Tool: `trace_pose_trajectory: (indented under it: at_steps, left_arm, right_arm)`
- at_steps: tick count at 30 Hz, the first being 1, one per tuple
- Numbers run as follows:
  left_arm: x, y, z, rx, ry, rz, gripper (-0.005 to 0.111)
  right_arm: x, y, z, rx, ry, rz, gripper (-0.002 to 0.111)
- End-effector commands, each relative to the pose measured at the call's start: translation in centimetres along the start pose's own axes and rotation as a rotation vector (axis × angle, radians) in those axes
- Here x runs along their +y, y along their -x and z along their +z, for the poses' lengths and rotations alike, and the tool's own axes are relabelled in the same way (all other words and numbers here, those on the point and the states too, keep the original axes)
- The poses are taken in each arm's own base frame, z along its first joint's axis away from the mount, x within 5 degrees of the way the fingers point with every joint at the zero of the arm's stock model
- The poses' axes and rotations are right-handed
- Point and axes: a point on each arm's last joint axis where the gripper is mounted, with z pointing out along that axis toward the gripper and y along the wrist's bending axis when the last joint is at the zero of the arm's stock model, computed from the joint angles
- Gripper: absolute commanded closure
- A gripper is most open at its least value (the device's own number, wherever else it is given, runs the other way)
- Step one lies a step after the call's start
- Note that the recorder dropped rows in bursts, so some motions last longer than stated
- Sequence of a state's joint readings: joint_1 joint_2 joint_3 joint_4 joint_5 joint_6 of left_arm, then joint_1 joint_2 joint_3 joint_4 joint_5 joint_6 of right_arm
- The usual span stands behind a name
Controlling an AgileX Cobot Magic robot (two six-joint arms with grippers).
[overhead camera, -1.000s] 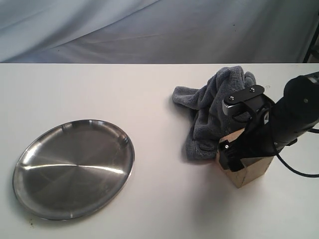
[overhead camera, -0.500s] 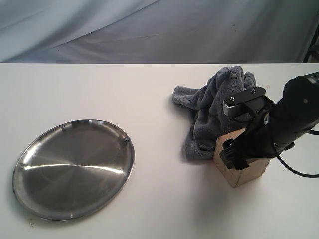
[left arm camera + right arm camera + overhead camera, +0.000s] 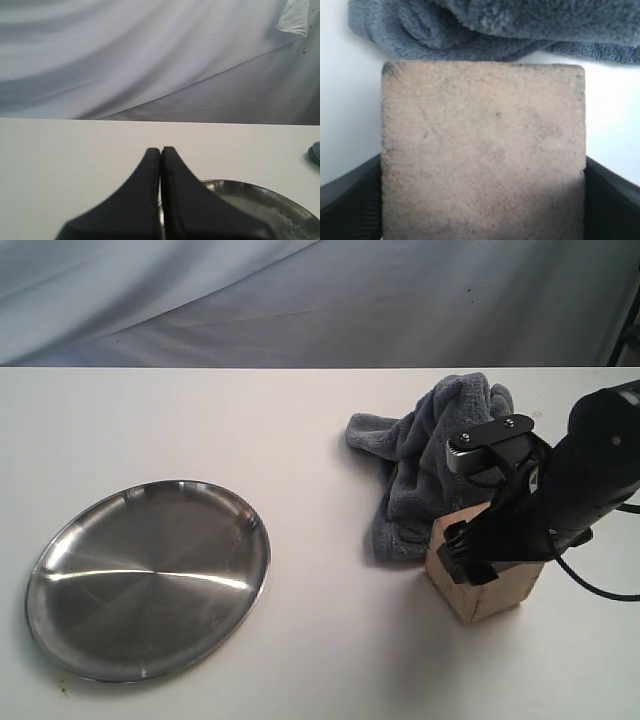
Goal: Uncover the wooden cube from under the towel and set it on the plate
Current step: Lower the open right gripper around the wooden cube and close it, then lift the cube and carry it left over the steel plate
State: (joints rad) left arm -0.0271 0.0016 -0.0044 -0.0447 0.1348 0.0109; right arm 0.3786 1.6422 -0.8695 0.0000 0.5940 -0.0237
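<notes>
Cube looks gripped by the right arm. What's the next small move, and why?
Probably lift straight up: the right gripper has fingers on both sides of the wooden cube, the towel is off it, and the plate sits empty.

A lab-like test bench: bare white table (image 3: 300,420) before draped cloth backdrop (image 3: 300,300).

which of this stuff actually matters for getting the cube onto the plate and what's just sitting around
Part of the job:
- wooden cube, uncovered, clamped by the right gripper
- towel, bunched up beside the cube
- plate, nothing on it

Just there:
- left gripper, shut, holding nothing
- white table
- grey backdrop cloth
</notes>
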Motion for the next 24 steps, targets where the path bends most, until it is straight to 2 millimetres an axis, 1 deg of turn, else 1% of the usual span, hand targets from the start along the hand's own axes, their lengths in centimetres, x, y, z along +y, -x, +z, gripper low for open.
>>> trace_pose_trajectory:
  at_steps: [1,8,15,18,21,24]
  left_arm:
    - [0.0,-0.1,0.0,0.001,-0.001,-0.002,0.105]
    - [0.0,-0.1,0.0,0.001,-0.001,-0.002,0.105]
    - [0.0,-0.1,0.0,0.001,-0.001,-0.002,0.105]
    - [0.0,-0.1,0.0,0.001,-0.001,0.000,0.105]
    - [0.0,-0.1,0.0,0.001,-0.001,0.000,0.105]
    - [0.0,-0.1,0.0,0.001,-0.001,0.000,0.105]
  right_arm:
    - [1.2,0.3,-1.9,-0.062,0.023,-0.014,0.044]
    - [3.4,0.1,-3.8,-0.115,0.082,-0.034,0.044]
    - [5.5,0.4,-4.8,-0.169,0.125,-0.086,0.044]
    - [6.9,1.4,-6.0,-0.212,0.145,-0.139,0.044]
    - [8.7,2.9,-7.4,-0.272,0.173,-0.187,0.044]
    - [10.6,4.5,-7.7,-0.294,0.194,-0.242,0.044]
